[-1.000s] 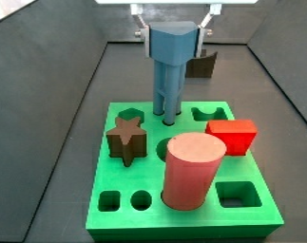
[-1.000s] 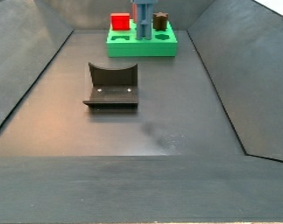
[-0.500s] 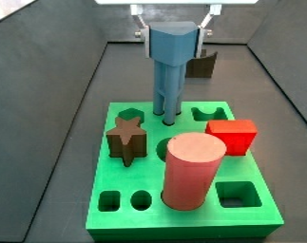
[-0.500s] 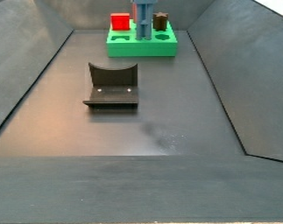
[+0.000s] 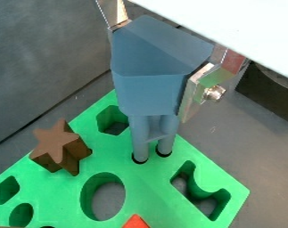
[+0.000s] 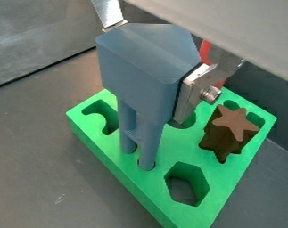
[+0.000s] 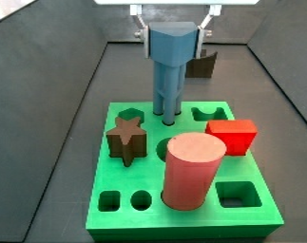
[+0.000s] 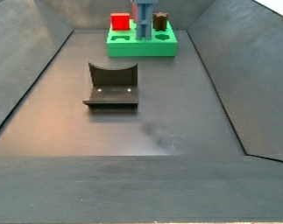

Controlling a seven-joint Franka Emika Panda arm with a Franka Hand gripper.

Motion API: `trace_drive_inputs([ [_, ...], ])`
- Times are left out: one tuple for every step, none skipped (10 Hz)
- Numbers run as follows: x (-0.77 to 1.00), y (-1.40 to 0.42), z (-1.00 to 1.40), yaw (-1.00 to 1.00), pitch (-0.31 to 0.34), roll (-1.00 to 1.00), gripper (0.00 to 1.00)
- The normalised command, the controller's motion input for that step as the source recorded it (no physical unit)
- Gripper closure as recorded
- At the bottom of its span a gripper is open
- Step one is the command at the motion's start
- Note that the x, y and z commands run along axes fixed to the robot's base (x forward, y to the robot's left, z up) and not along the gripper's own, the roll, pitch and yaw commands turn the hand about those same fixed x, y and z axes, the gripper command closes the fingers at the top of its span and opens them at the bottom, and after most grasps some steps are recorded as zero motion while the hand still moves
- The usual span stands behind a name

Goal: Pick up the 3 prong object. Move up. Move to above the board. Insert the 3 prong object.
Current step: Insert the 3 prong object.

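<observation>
Over board [image 7: 182,204] | end effector [image 5: 158,67] grips 3 prong object [image 5: 146,76] (legs in holes)

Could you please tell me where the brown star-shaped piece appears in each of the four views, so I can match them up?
Wrist view: brown star piece on the board, beside the 3 prong object.
Wrist view: the star near the gripper.
Side view: the star at the board's left.
Side view: small and dark, at the far end.
Shared landmark: the 3 prong object.

upright 3 prong object [image 7: 170,65] in board [image 7: 182,220]
</observation>
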Motion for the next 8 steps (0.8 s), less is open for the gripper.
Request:
trace_drive_inputs([
  [0.0,0.0,-0.01,0.0,-0.003,0.0,1.0],
  [0.01,-0.02,0.0,0.0,0.0,0.0,1.0],
  [0.0,-0.03,-0.05,0.0,-0.036,-0.01,1.0],
  [0.0,-0.05,-0.09,0.0,-0.093,-0.06,1.0],
  [0.01,-0.07,-0.11,0.0,-0.13,-0.1,1.0],
  [0.0,-0.03,-0.13,0.0,-0.1,-0.06,1.0],
  [0.0,-0.03,-0.1,0.0,-0.106,-0.07,1.0],
  [0.0,-0.04,-0.07,0.0,-0.087,-0.05,1.0],
])
